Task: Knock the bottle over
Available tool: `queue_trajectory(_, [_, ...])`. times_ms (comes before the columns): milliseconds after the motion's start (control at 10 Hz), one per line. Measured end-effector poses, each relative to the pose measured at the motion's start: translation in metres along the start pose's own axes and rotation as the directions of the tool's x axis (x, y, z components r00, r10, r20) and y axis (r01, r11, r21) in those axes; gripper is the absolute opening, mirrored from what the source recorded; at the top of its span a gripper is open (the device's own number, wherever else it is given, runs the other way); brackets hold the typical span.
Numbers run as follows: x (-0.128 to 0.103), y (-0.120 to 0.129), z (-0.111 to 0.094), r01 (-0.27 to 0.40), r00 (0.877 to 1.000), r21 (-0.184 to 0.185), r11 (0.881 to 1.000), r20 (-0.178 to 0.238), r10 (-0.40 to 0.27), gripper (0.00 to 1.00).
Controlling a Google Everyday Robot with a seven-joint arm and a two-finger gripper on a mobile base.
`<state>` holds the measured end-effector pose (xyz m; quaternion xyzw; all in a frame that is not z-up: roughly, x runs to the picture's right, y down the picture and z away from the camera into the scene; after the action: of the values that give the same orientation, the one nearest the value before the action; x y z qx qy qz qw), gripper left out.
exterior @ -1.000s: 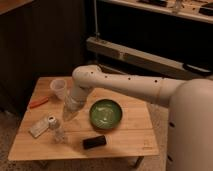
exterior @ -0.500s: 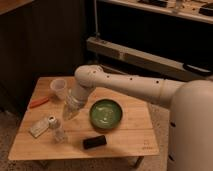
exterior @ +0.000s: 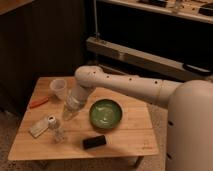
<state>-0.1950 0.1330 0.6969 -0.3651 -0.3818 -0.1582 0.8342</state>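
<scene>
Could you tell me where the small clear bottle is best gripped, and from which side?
I'd grip the bottle by its slim clear body, midway up, coming from the green bowl side: the pale pad lies close on the other side. The gripper hangs beyond it, towards the cup.

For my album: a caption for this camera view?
Robot's gripper hangs close to the small bottle on a wooden table.

Wooden table (exterior: 127,141), bowl (exterior: 106,114), bottle (exterior: 57,130), end effector (exterior: 68,113) above

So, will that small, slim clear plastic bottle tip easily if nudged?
Likely: the small clear plastic bottle is slim, so probably tippy. Once down, it may roll on the flat wooden table. The gripper hangs close beside it.
</scene>
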Motion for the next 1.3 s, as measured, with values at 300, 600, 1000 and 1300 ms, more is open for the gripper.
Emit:
queue_trajectory(300, [-0.001, 0.003, 0.01, -0.011, 0.999, -0.018, 1.0, 0.035, 0.011, 0.04])
queue_trajectory(600, [-0.009, 0.005, 0.02, -0.007, 0.997, -0.035, 0.999, 0.072, 0.009, 0.04])
queue_trajectory(1000, [-0.026, 0.003, 0.038, 0.025, 0.992, -0.063, 0.998, 0.125, -0.017, 0.04])
queue_trajectory(1300, [-0.048, -0.003, 0.066, 0.085, 0.984, -0.105, 0.991, 0.168, -0.066, 0.04])
